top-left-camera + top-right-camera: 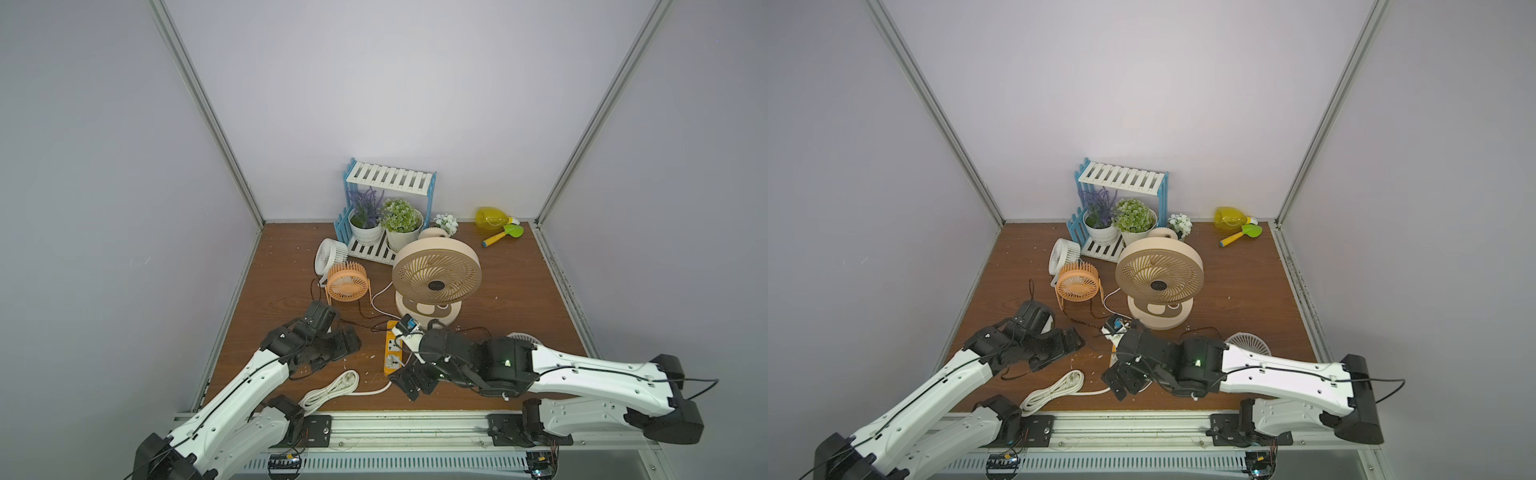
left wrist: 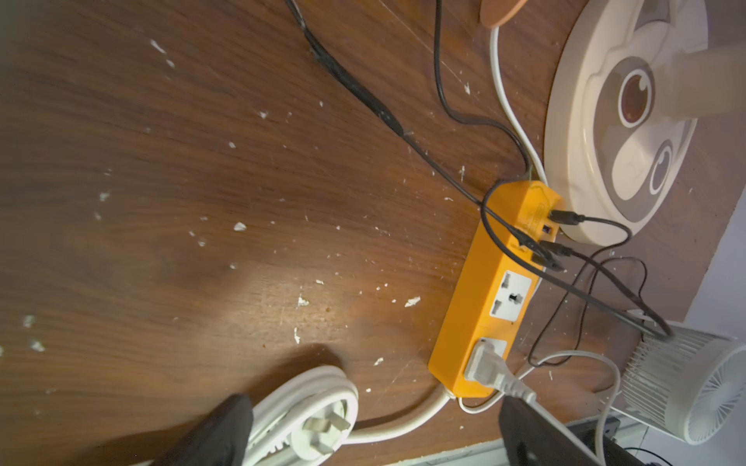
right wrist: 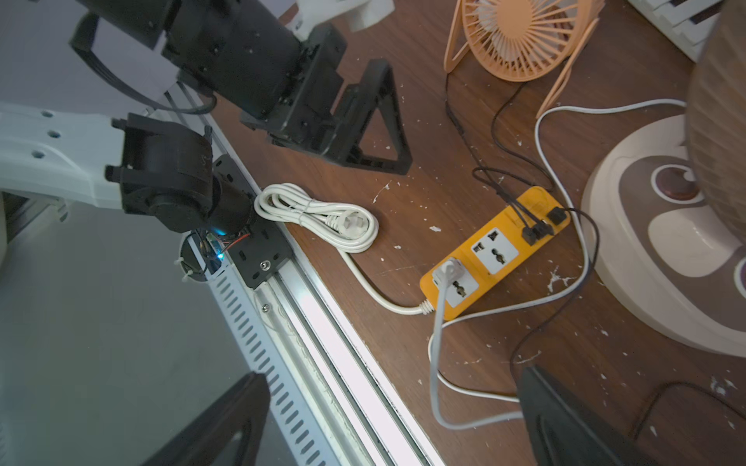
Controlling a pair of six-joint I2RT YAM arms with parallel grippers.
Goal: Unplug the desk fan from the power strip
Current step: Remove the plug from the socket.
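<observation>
The orange power strip [image 1: 392, 349] [image 2: 492, 290] [image 3: 494, 250] lies on the brown table in front of the big beige desk fan [image 1: 436, 276] [image 1: 1158, 276]. A white plug [image 2: 484, 363] [image 3: 446, 270] sits in the socket at the strip's cord end, and its thin white cord runs toward the fan's base [image 3: 666, 242]. Three black USB cables are plugged in at the far end. My right gripper [image 1: 409, 380] [image 3: 387, 423] hangs open above the strip's near end, holding nothing. My left gripper [image 1: 347, 347] [image 2: 375, 427] stands open to the left of the strip, also holding nothing.
The strip's thick white cord lies coiled [image 1: 330, 388] by the front edge. Behind my left gripper are a small orange fan [image 1: 347, 282] and a white fan [image 1: 330, 255]. Another white fan [image 1: 523, 338] sits under my right arm. A plant rack [image 1: 386, 208] and a yellow bottle [image 1: 492, 218] stand at the back.
</observation>
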